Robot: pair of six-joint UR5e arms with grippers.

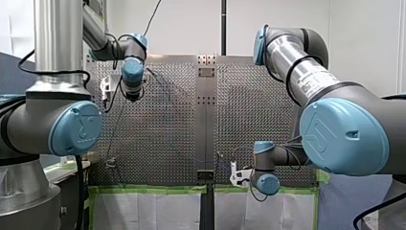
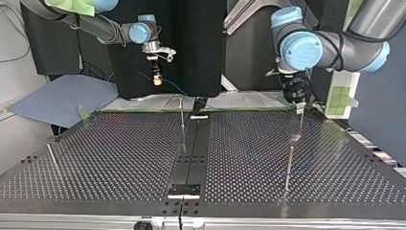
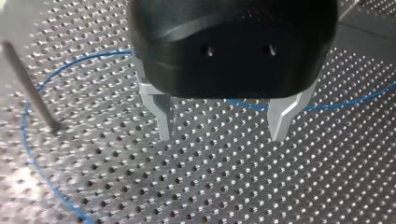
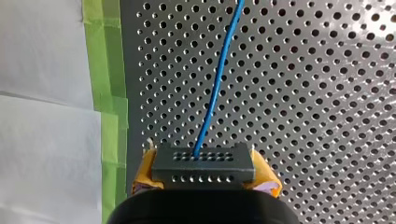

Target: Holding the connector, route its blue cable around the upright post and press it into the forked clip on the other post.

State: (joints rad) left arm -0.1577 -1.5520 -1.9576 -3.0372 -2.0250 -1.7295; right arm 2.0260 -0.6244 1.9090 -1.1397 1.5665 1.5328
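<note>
Perforated table (image 4: 327, 116) below: my right gripper (image 4: 206, 176) clamps the connector (image 4: 203, 161), cable (image 4: 219, 79) running ahead; my left gripper (image 3: 222, 133) hovers over it, jaws apart.

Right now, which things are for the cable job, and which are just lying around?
For the job:
connector, held in my right gripper
blue cable
upright post
my left gripper, open

Just lying about:
green tape
white sheets beside the table
blue sheet
</note>
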